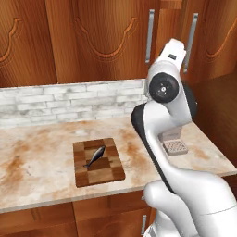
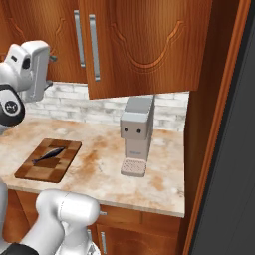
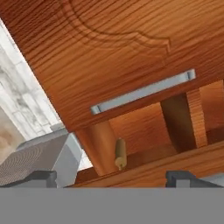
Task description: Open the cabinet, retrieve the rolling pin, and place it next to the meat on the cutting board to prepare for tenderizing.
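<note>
Fingertips (image 3: 43, 177) of my gripper (image 3: 111, 178) stand wide apart, holding nothing. Rolling pin (image 3: 120, 153) at 6 o'clock inside the cabinet (image 3: 144, 127). Meat (image 1: 95, 157) lies on the cutting board (image 1: 109, 172).

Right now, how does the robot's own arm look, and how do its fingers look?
The arm is glossy white with rounded, tube-like links. A dark band runs along one link, and the joint cap is a black disc with a small white mark. No cables are visible. In the hand view, the fingers are small, dark grey and blocky.

Open gap under the swung door (image 3: 109, 57) toward the rolling pin (image 3: 119, 154), apparently unobstructed, edge of the other cabinet door below.
</note>
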